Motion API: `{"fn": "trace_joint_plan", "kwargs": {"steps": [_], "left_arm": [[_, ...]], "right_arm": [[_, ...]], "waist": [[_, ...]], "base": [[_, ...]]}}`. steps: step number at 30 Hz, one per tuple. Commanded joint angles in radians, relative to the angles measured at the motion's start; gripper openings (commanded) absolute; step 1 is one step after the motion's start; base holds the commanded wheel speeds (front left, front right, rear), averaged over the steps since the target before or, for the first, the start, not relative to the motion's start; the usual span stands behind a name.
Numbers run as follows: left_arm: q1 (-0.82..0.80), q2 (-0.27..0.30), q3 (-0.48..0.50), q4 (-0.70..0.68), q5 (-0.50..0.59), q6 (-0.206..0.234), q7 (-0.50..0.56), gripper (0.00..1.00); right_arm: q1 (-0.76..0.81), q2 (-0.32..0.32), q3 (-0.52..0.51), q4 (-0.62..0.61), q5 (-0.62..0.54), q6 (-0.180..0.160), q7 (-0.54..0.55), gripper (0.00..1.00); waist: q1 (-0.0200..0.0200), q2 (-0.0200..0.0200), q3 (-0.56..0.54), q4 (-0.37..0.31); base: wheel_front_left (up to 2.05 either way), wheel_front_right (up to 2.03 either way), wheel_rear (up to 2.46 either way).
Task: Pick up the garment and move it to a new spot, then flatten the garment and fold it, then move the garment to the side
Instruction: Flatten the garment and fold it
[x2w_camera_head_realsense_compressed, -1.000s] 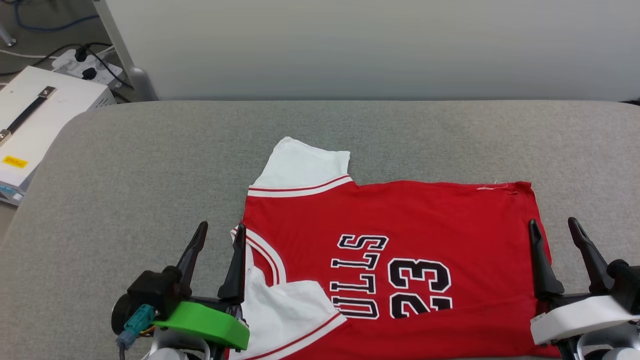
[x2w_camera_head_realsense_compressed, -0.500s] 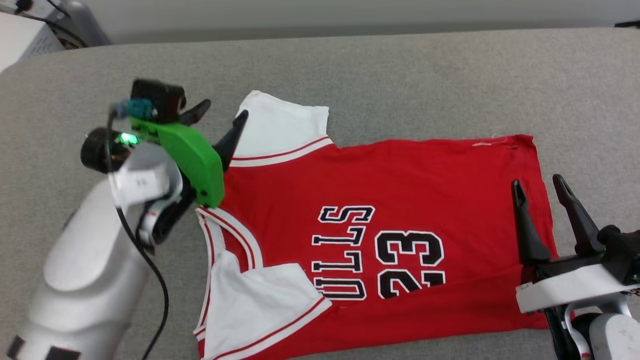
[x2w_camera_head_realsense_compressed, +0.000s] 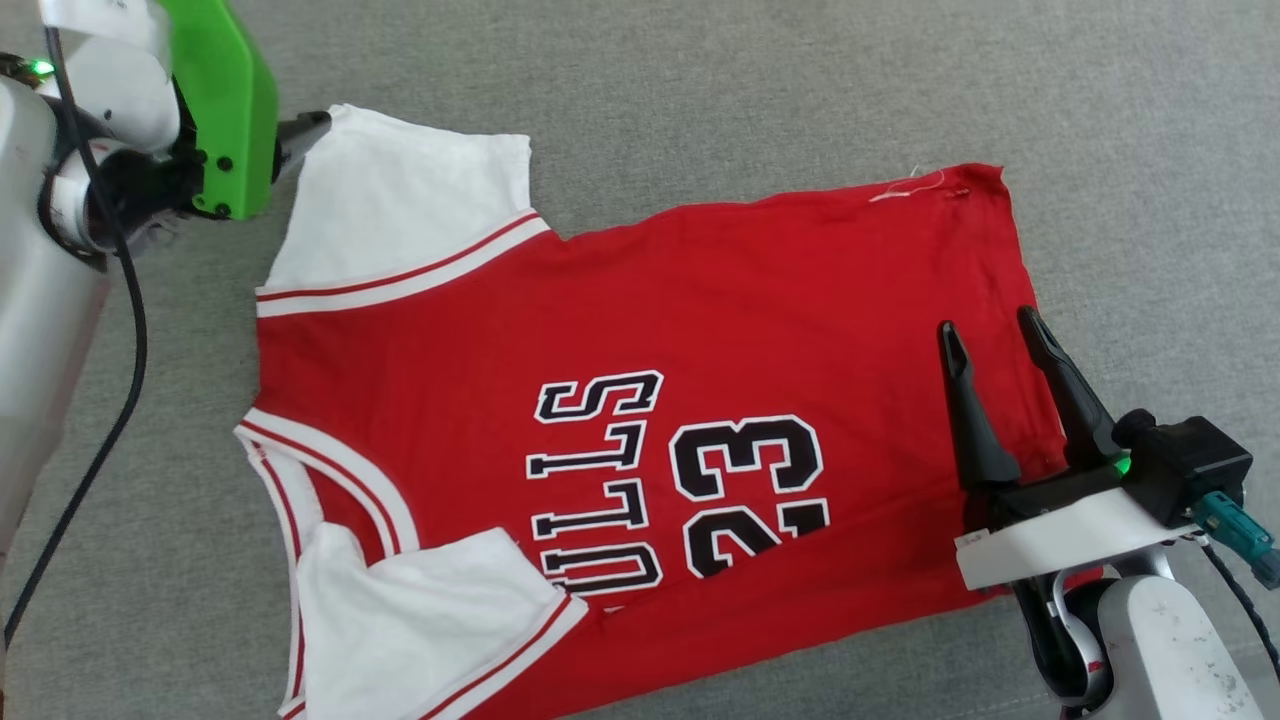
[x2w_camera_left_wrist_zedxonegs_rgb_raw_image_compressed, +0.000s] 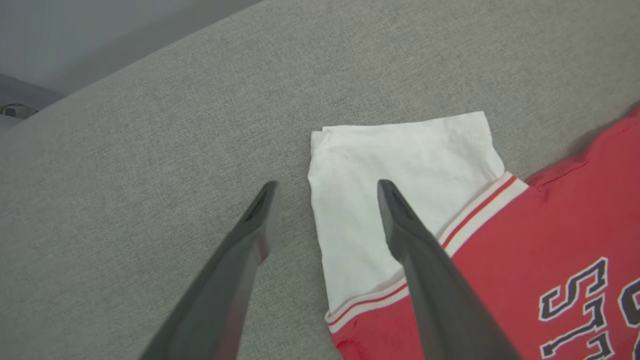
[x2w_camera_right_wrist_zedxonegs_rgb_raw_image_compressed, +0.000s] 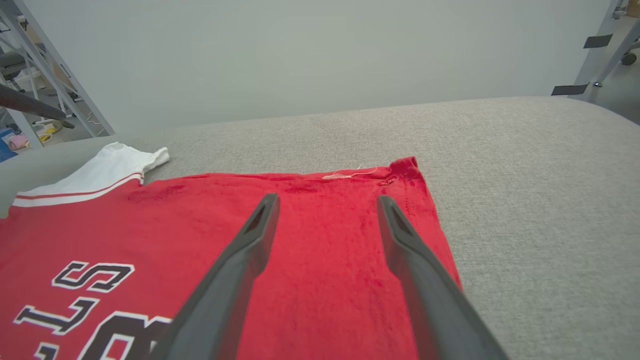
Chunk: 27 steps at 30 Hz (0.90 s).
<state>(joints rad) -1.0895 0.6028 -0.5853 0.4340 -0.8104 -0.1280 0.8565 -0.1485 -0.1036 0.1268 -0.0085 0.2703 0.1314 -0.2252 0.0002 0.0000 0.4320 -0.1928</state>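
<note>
The left tool (x2w_camera_left_wrist_zedxonegs_rgb_raw_image_compressed: 325, 187) has its two dark fingers spread wide with nothing between them. They straddle the outer edge of a white sleeve (x2w_camera_left_wrist_zedxonegs_rgb_raw_image_compressed: 400, 165): one finger is over bare grey bench (x2w_camera_head_realsense_compressed: 700, 80), the other over the sleeve cloth. Whether either tip touches down cannot be told.

The right tool (x2w_camera_head_realsense_compressed: 985, 325) is also spread and empty. Both of its fingers are over the red cloth near the hem, close to the garment's right edge.

The garment (x2w_camera_head_realsense_compressed: 600, 330) lies front-up and mostly flat on the bench, turned sideways, with its neck toward the robot's left and its hem toward the right. The body is red. Black, white-outlined lettering (x2w_camera_head_realsense_compressed: 600, 480) reads "ULLS" beside a "23", and the first letter is hidden. The far sleeve is spread out, with red-and-white striped trim where it joins the body. The near sleeve (x2w_camera_head_realsense_compressed: 420, 620) is folded inward over the chest and covers part of the lettering. The neckline (x2w_camera_head_realsense_compressed: 310, 460) has the same striped trim. A loose pale thread (x2w_camera_head_realsense_compressed: 905, 190) lies at the far hem corner.
</note>
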Motion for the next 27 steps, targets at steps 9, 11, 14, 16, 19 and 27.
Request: {"fn": "trace_joint_plan", "kwargs": {"steps": [9,11,14,16,19,27], "left_arm": [[-0.111,-0.015,0.005,0.216,-0.046,0.047,0.058,1.0],[-0.111,-0.008,-0.003,0.235,-0.036,0.045,0.055,1.0],[-0.103,-0.006,-0.007,0.264,-0.036,0.046,0.055,1.0],[-0.095,-0.005,-0.012,0.281,-0.038,0.049,0.07,0.0],[-0.084,-0.007,-0.018,0.29,-0.051,0.047,0.103,0.0],[-0.076,-0.027,-0.01,0.257,-0.065,0.028,0.026,0.0]], "right_arm": [[-0.069,0.012,0.035,0.056,0.013,-0.001,-0.03,1.0],[-0.073,0.015,0.036,0.06,0.013,-0.001,-0.032,1.0],[-0.075,0.019,0.038,0.067,0.012,-0.001,-0.034,1.0],[-0.075,0.021,0.038,0.071,0.011,-0.001,-0.035,1.0],[-0.077,0.022,0.036,0.075,0.008,-0.001,-0.035,1.0],[-0.077,0.013,0.03,0.085,-0.01,-0.001,-0.036,1.0]], "waist": [[-0.0002,0.0,0.118,-0.112],[-0.0002,0.0,0.122,-0.116],[-0.0002,0.0,0.123,-0.118],[-0.0002,0.0,0.122,-0.118],[-0.0002,0.0,0.118,-0.114],[-0.0002,0.0,0.082,-0.09]], "base": [[0.0,0.0,0.0],[0.0,0.0,0.0],[0.0,0.0,0.0],[0.0,0.0,0.0],[0.0,0.0,0.0],[0.0,0.0,0.0]]}}
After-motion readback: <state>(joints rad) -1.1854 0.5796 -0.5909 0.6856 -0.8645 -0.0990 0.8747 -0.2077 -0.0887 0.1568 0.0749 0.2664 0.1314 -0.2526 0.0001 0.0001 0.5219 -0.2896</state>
